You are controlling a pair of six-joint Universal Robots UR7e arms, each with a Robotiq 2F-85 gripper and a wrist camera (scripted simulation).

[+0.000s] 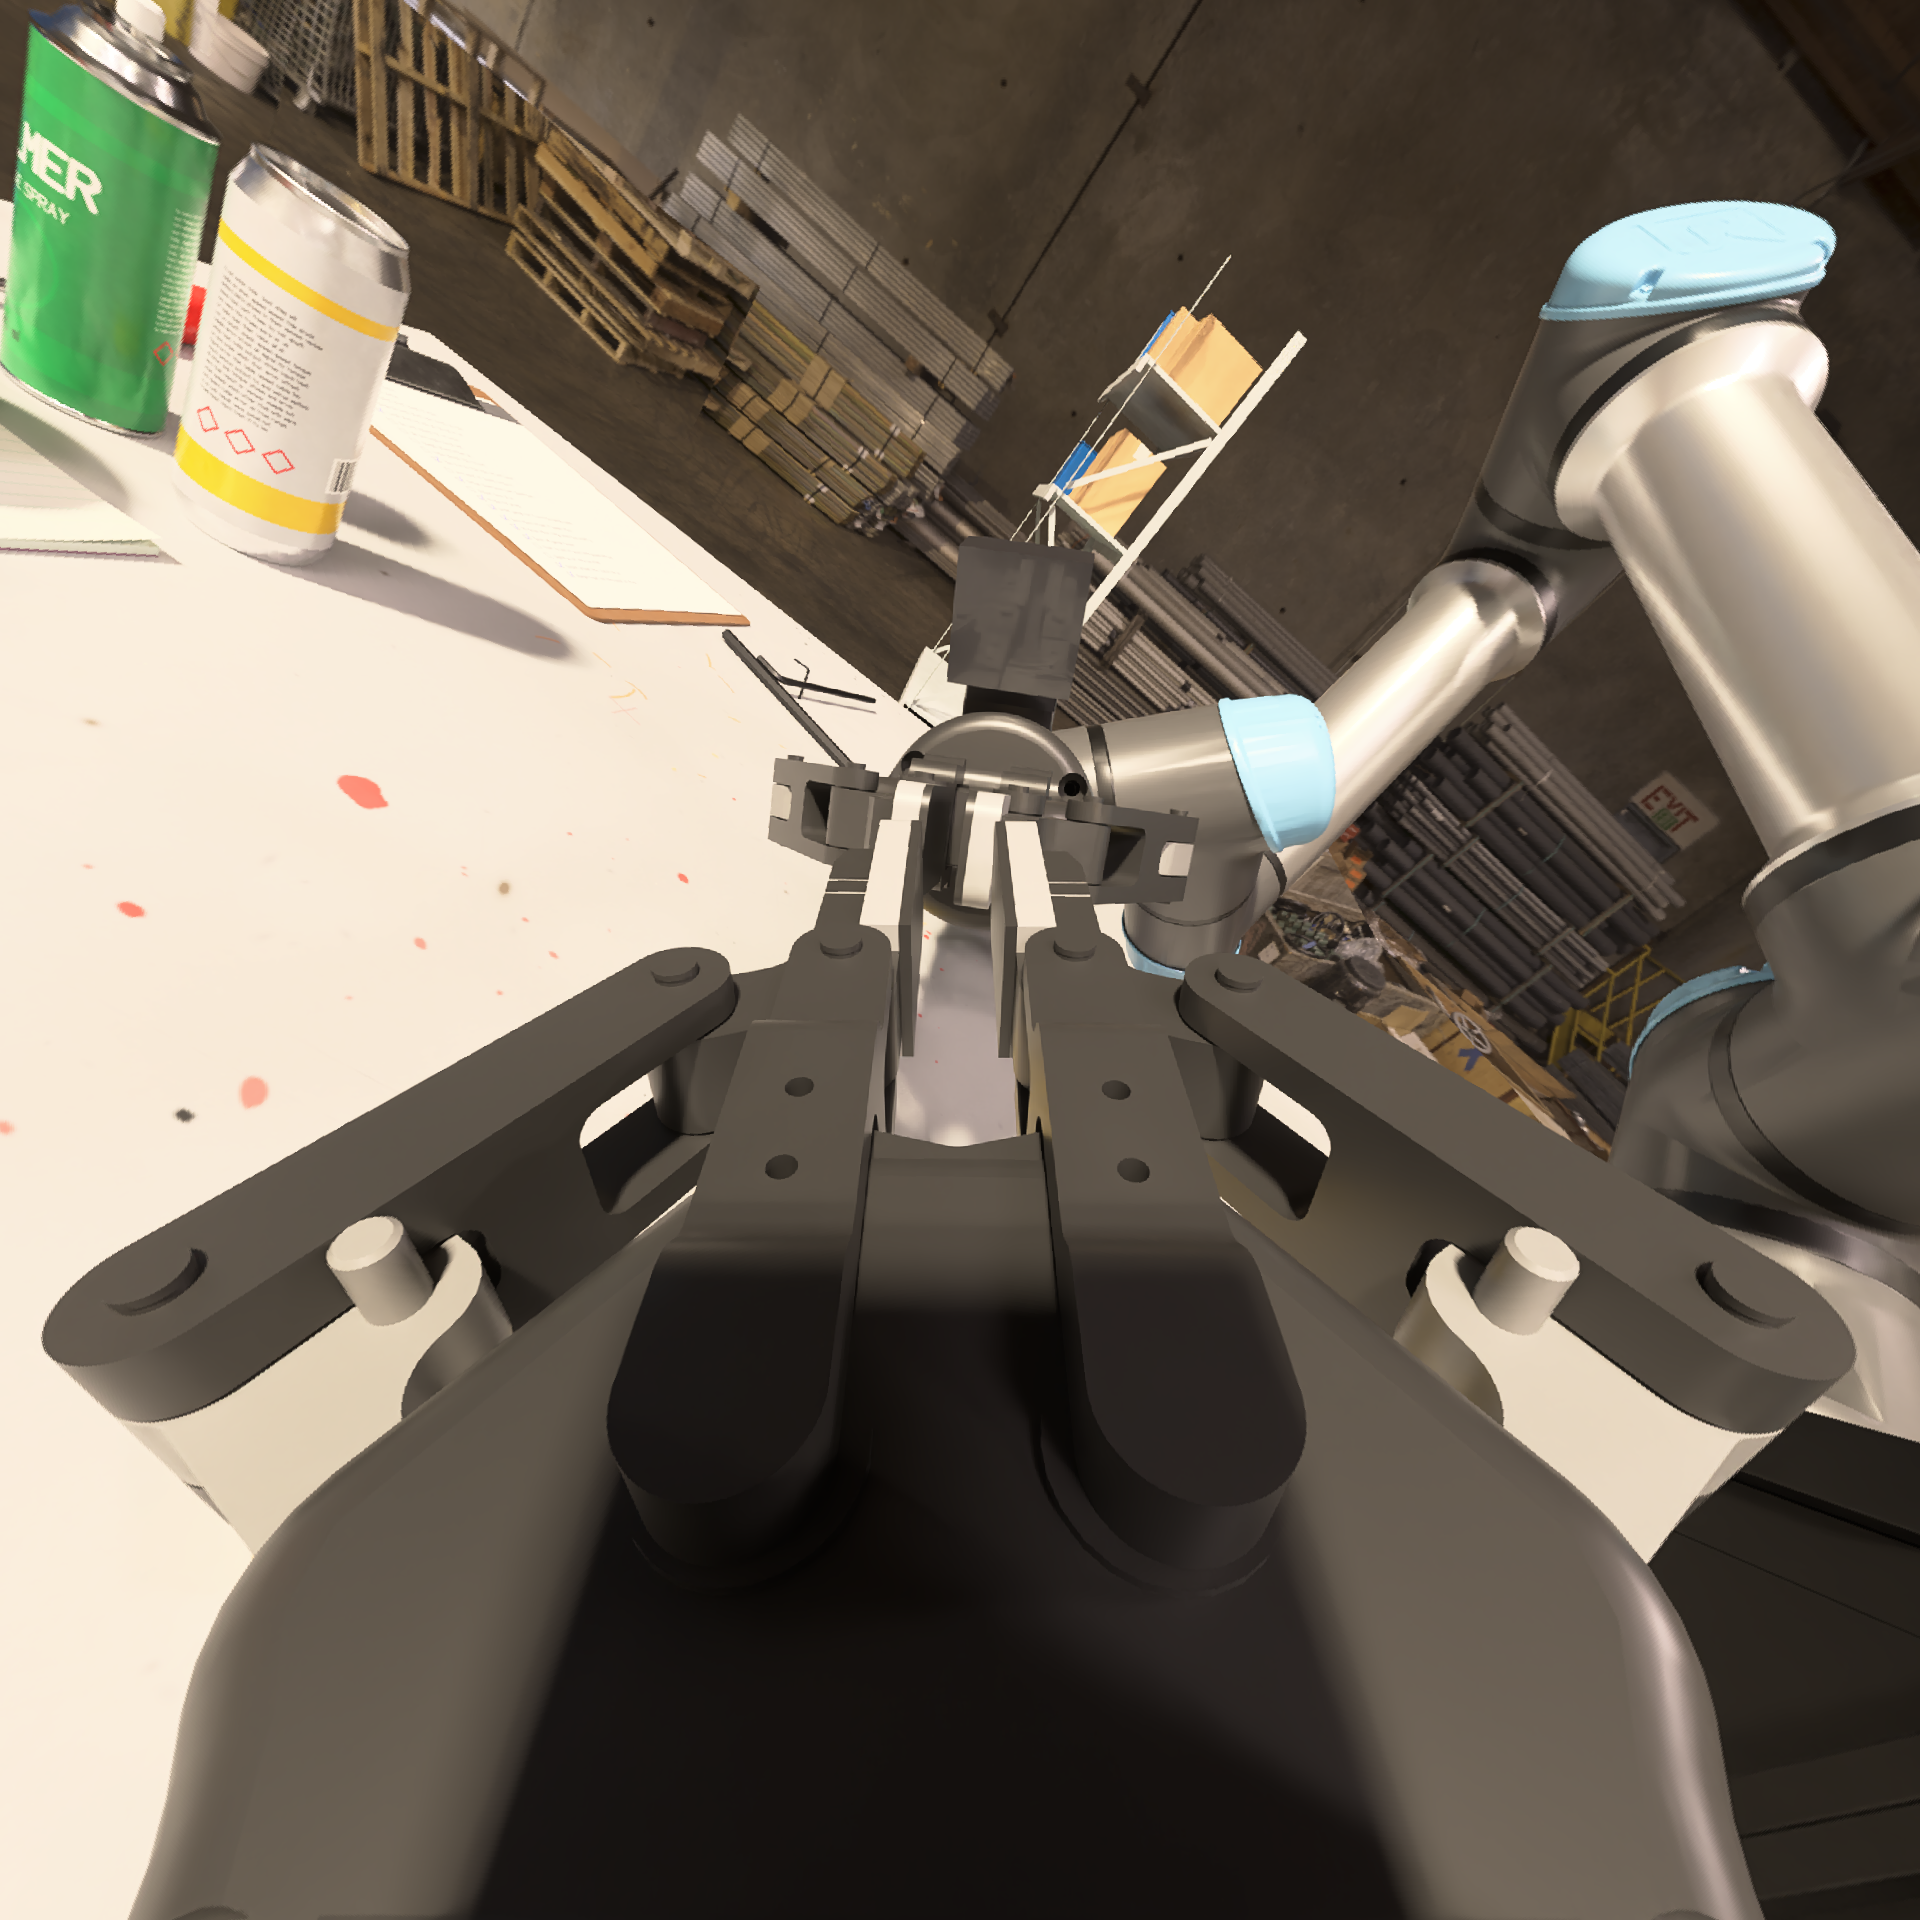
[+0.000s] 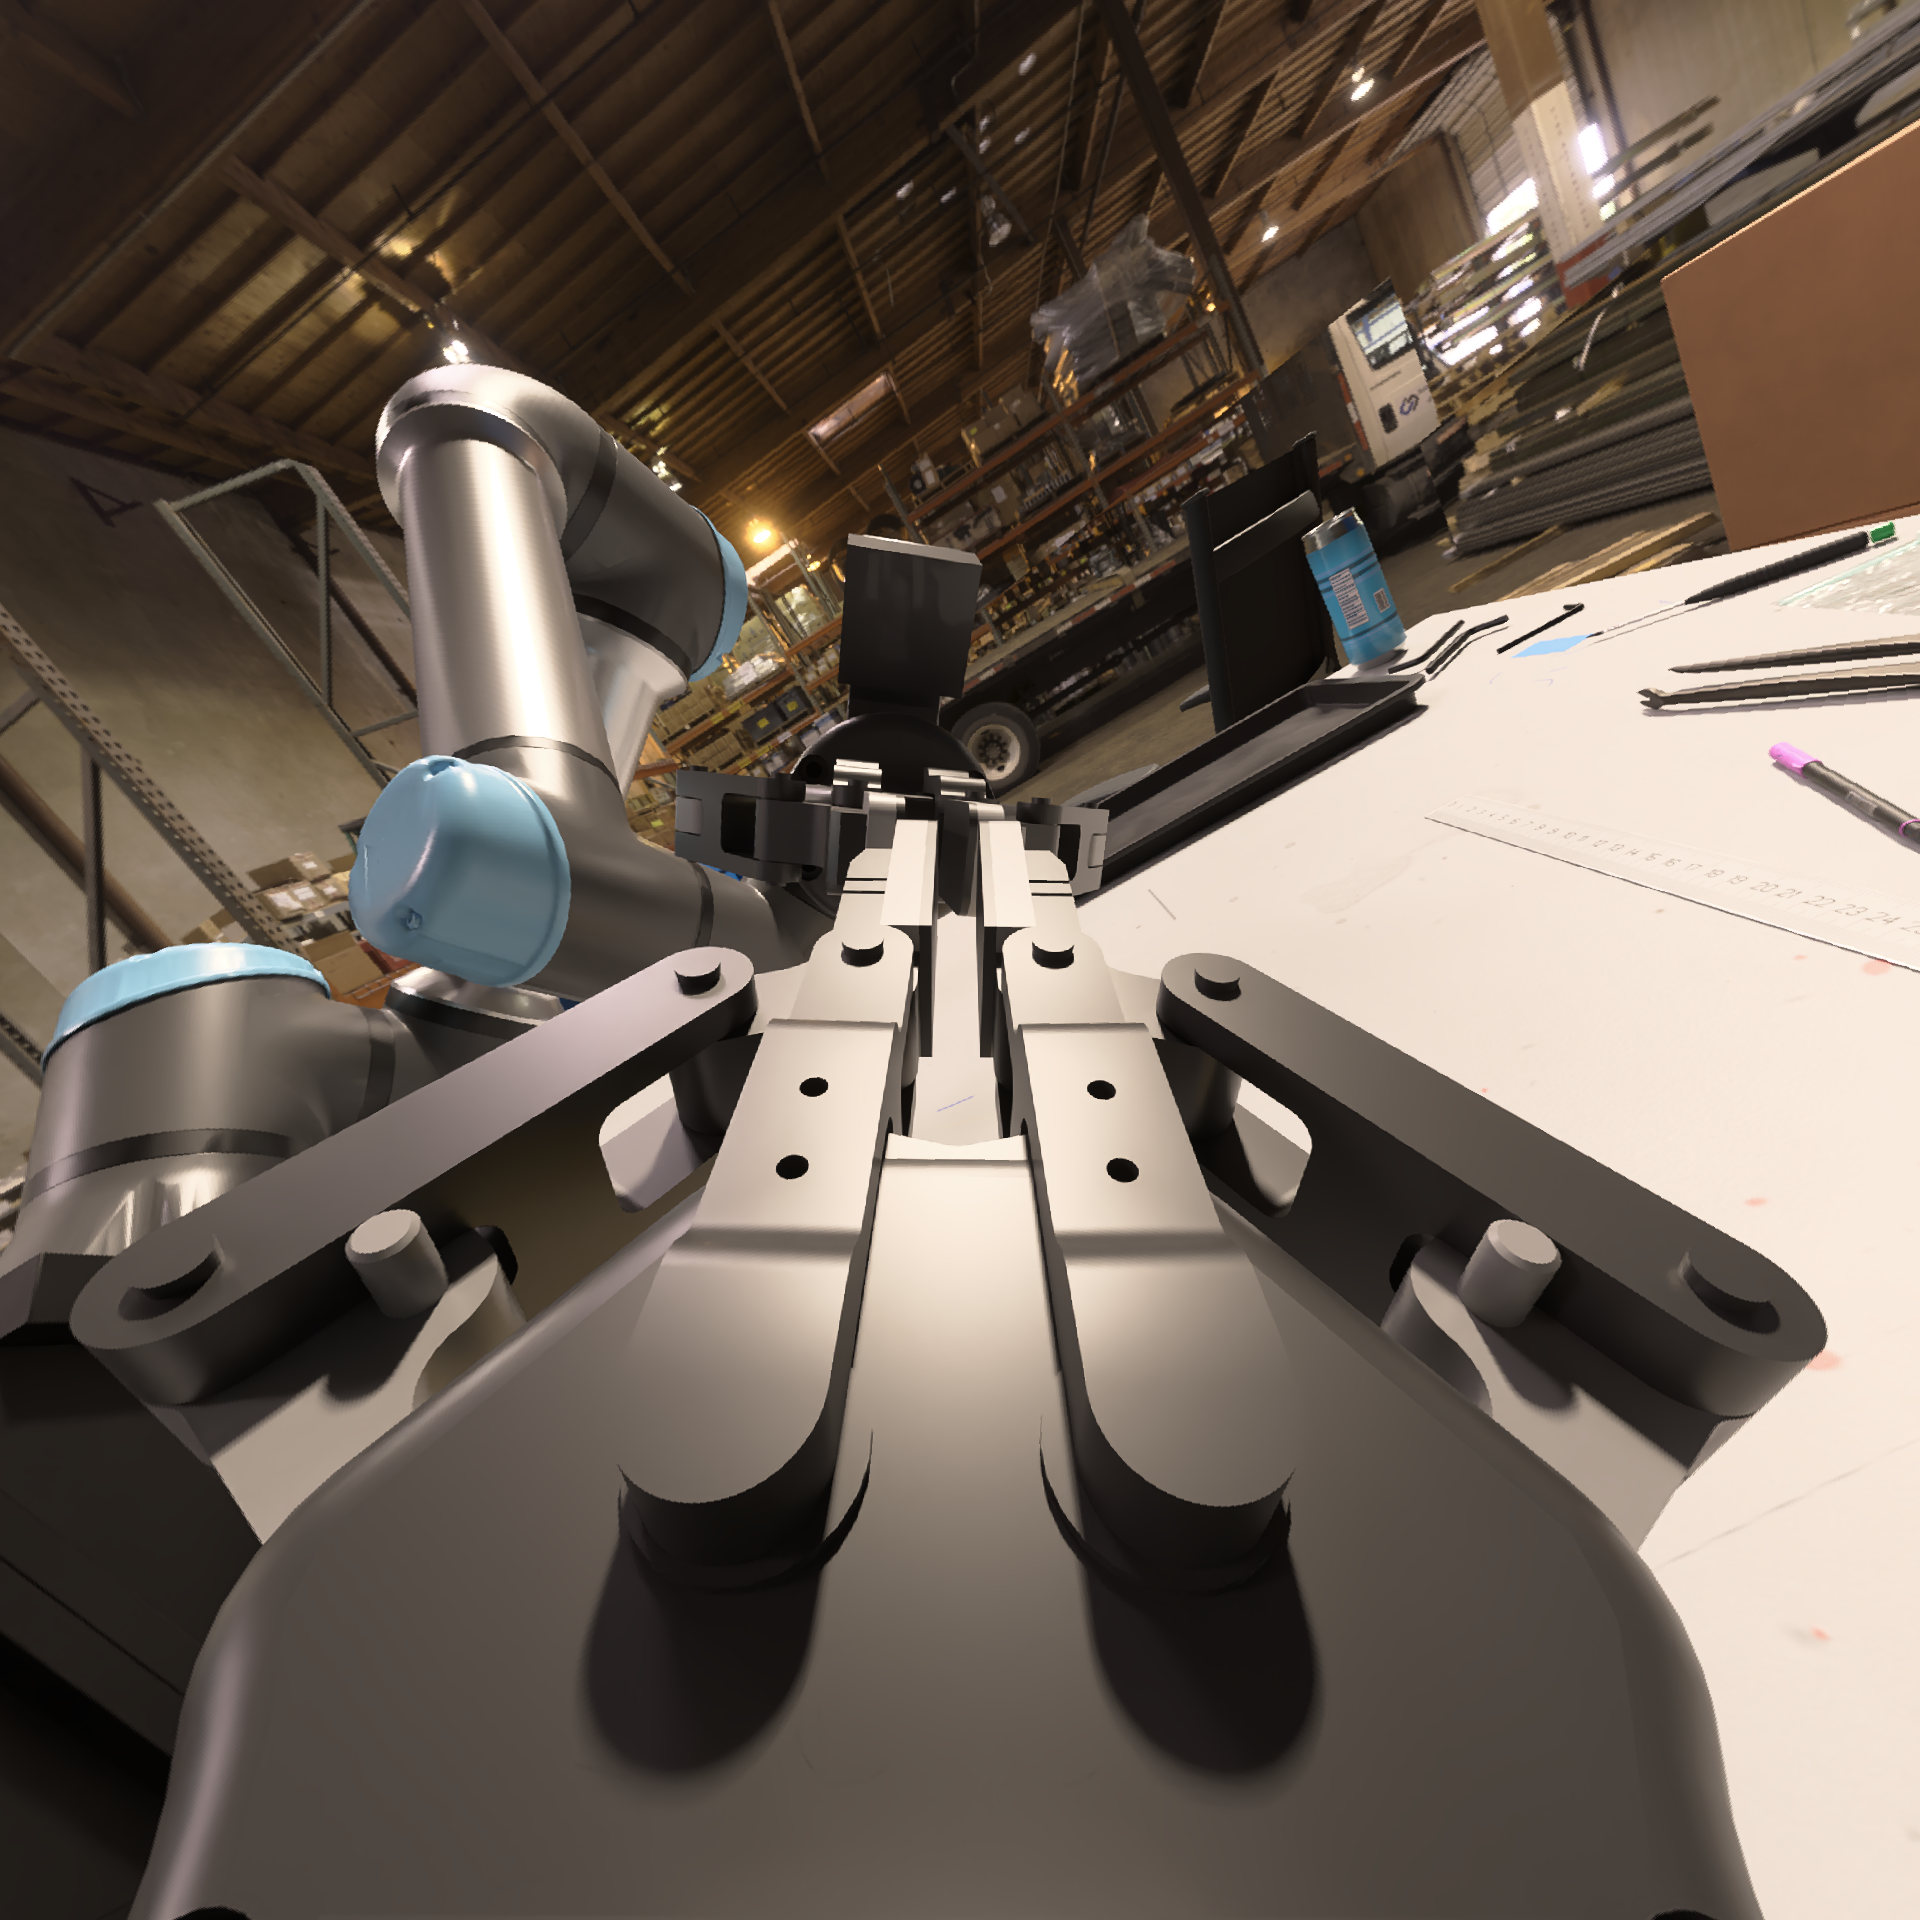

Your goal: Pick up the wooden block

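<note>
A big brown flat-sided block [image 2: 1808, 343] stands at the far right of the white table [image 2: 1455, 1091] in the right wrist view; its edges are cut off by the frame. It does not show in the left wrist view. My right gripper [image 2: 956, 862] is partly open and empty, low over the table, far to the left of the block. My left gripper [image 1: 956, 914] is partly open and empty. The two grippers face each other tip to tip: the right one shows in the left wrist view [image 1: 951, 821], the left one in the right wrist view [image 2: 904, 800].
A green spray can [image 1: 99, 239], a white and yellow can [image 1: 286, 353], a clipboard [image 1: 540, 499] and a hex key [image 1: 790, 707] lie near the left arm. A blue can [image 2: 1351, 592], a black tray [image 2: 1278, 707], a ruler [image 2: 1683, 873], a purple pen [image 2: 1849, 790] and long thin tools [image 2: 1787, 665] lie near the block.
</note>
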